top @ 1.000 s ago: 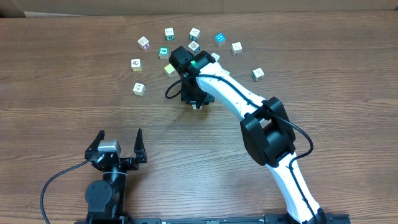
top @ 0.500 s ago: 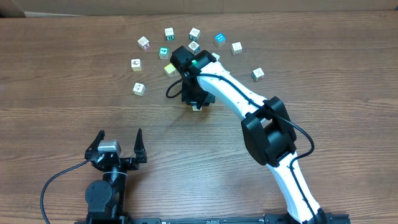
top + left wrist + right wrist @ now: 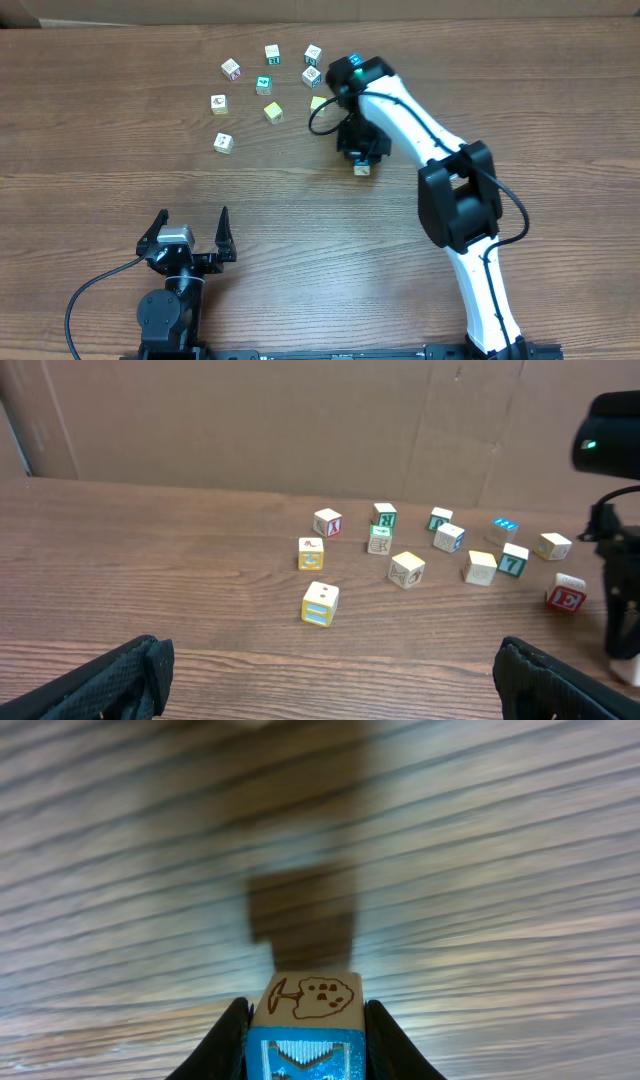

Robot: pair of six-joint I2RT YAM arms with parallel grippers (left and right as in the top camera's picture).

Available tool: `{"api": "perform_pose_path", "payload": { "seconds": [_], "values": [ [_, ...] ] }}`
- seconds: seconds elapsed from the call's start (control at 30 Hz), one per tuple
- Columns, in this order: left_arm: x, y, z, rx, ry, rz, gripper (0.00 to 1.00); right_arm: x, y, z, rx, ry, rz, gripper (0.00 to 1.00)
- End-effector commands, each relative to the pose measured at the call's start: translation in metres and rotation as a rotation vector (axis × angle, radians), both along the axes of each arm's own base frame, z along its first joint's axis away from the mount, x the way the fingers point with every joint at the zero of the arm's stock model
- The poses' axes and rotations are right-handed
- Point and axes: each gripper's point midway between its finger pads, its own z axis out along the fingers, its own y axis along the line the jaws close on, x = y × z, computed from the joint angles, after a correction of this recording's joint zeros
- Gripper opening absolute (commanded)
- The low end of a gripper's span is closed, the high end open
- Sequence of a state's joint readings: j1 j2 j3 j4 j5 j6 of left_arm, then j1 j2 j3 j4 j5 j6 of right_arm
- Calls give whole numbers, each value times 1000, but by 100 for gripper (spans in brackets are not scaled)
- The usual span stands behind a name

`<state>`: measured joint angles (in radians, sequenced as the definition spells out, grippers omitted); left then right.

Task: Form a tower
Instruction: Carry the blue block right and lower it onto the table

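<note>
The right claw (image 3: 360, 158) has carried its cube (image 3: 305, 996) rightward.

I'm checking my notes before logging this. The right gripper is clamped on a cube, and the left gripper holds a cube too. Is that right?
Not quite: the left gripper holds nothing. Its jaws stand open and empty, as the overhead view shows. The right gripper is indeed clamped on a cube.

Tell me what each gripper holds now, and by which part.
The right gripper pinches one wooden cube by two opposite side faces; the face with the brown drawing is uncovered. The left gripper is open, holding nothing.
</note>
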<state>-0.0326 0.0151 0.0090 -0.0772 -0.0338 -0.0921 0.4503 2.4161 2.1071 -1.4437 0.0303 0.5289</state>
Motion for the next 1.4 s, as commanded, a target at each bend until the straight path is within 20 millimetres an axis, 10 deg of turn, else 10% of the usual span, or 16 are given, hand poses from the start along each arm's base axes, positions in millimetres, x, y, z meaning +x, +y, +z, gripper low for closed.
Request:
{"api": "perform_pose_path", "payload": {
  "seconds": [0.0,0.53,0.93,1.37],
  "values": [
    [0,-1,1,28,-8,-7,100,17,-17,42,38,-89,-11,18],
    [0,-1,1,28,-8,-8,100,14,-57,62,29,-63,-42,14],
    [0,-1,1,28,-8,-7,100,-2,-64,125,71,-144,2,13],
    [0,-1,1,28,-8,-7,100,-21,-126,169,66,-163,-78,13]
  ]
}}
